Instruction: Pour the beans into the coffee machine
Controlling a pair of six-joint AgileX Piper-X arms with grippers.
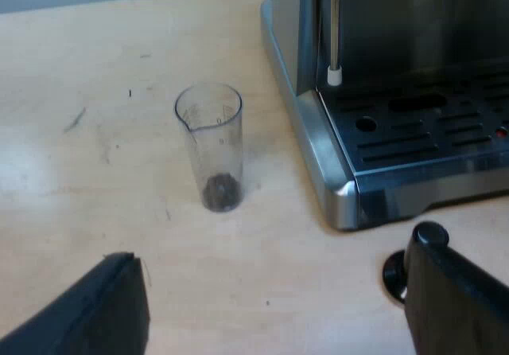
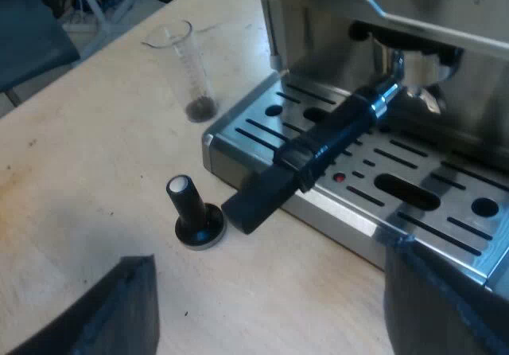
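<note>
Glass (image 1: pixel 209 144) with beans (image 1: pixel 221 189) stands upright on bench (image 1: pixel 79 172), ahead of spread left jaws. Right jaws spread too, farther off.

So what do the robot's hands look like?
The left gripper and right gripper each have two plain black jaws. They look matte and blocky, with flat sides and no markings I can see.

Downward wrist views sharing measuring glass (image 1: pixel 210 144)
</note>
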